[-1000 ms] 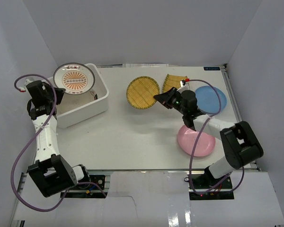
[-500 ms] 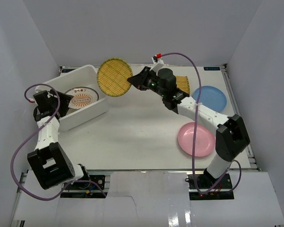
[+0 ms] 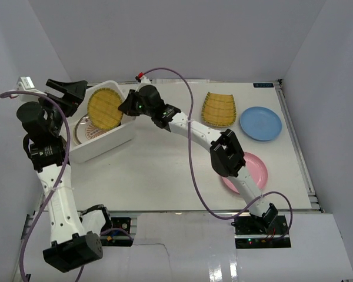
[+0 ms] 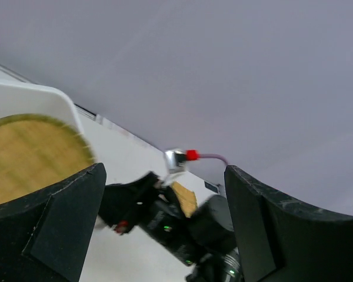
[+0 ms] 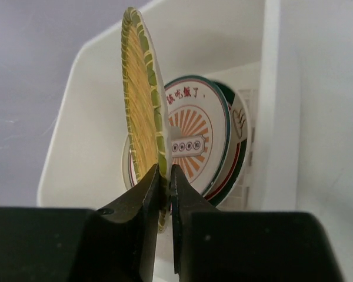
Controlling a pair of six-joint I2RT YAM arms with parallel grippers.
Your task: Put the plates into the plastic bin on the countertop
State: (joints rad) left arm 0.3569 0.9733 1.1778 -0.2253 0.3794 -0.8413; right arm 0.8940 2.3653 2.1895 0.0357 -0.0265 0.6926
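Observation:
My right gripper (image 3: 125, 107) (image 5: 165, 170) is shut on the rim of the round yellow woven plate (image 3: 104, 107) (image 5: 142, 100). It holds that plate on edge over the white plastic bin (image 3: 109, 141) (image 5: 76, 117). Two white plates with patterned rims (image 3: 85, 130) (image 5: 191, 141) lie in the bin beneath it. My left gripper (image 3: 70, 93) (image 4: 163, 171) hangs raised at the bin's far left corner, open and empty. A rectangular yellow plate (image 3: 219, 109), a light blue plate (image 3: 260, 123) and a pink plate (image 3: 256, 170) lie on the countertop (image 3: 165, 164).
The right arm (image 3: 188, 126) stretches across the countertop from right to left, passing over the pink plate. Pale grey walls (image 3: 176, 41) close in the countertop at the back and both sides. The bin stands at the far left, against the left wall.
The right arm swung the round yellow plate leftward to over the bin. The left gripper opened, left a patterned plate in the bin and rose away.

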